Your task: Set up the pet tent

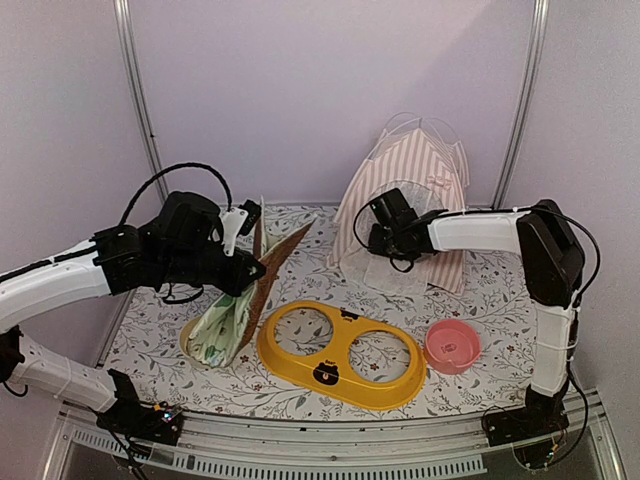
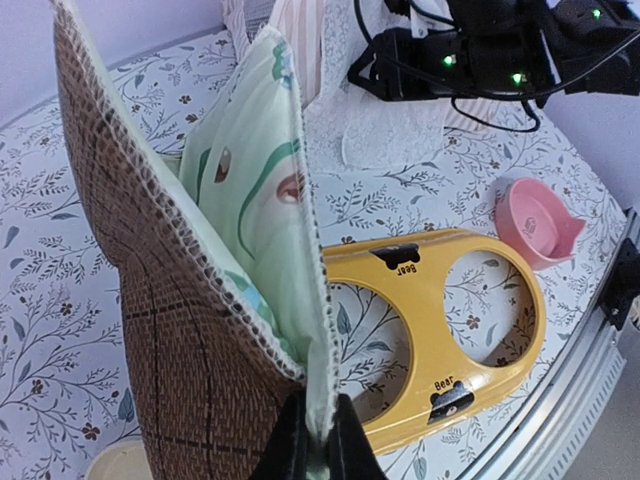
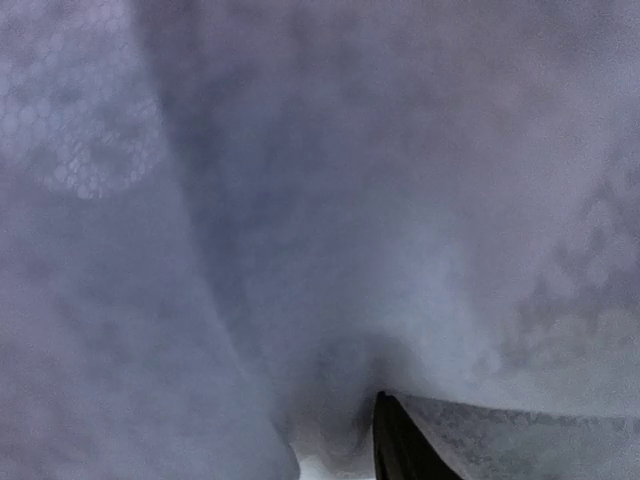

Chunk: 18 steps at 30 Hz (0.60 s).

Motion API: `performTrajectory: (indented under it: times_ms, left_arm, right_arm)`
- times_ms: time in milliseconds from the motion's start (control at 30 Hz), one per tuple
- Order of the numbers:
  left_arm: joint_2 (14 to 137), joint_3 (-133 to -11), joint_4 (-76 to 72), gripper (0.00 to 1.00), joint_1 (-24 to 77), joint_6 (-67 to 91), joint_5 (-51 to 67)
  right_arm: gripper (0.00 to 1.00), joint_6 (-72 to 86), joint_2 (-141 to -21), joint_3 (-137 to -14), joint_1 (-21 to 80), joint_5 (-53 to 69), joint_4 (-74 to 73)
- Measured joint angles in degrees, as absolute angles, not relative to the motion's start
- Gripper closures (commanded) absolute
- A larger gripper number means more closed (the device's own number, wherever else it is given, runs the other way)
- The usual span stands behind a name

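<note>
The pink-and-white striped pet tent (image 1: 410,165) stands at the back right, its sheer lace curtain (image 1: 385,270) hanging in front. My right gripper (image 1: 372,238) is at the tent's doorway, against the lace. In the right wrist view the lace (image 3: 300,200) fills the frame and bunches at one black fingertip (image 3: 395,445); the other finger is hidden. My left gripper (image 2: 318,440) is shut on the edge of the brown quilted mat (image 2: 180,300), which is folded and held upright, green printed side inward. The mat (image 1: 262,270) stands left of centre.
A yellow two-hole bowl stand (image 1: 340,352) lies at front centre, and a pink bowl (image 1: 452,345) to its right. A cream bowl rim (image 2: 120,465) shows under the mat. Metal frame posts (image 1: 140,90) stand at the back corners.
</note>
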State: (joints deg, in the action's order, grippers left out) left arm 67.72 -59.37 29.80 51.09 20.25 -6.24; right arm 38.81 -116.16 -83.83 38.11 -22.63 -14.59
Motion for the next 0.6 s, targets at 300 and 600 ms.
performTrajectory:
  times_ms: [300, 600]
  left_arm:
    - [67.90, -59.86, 30.02, 1.00, 51.09, 18.92, -4.43]
    - [68.25, -58.13, 26.17, 1.00, 51.09, 17.58, 0.12]
  right_arm:
    - [1.00, 37.69, -115.87, -86.00, 38.11, -21.78, -16.45]
    - [1.00, 34.41, -106.89, -86.80, 38.46, -15.44, -22.06]
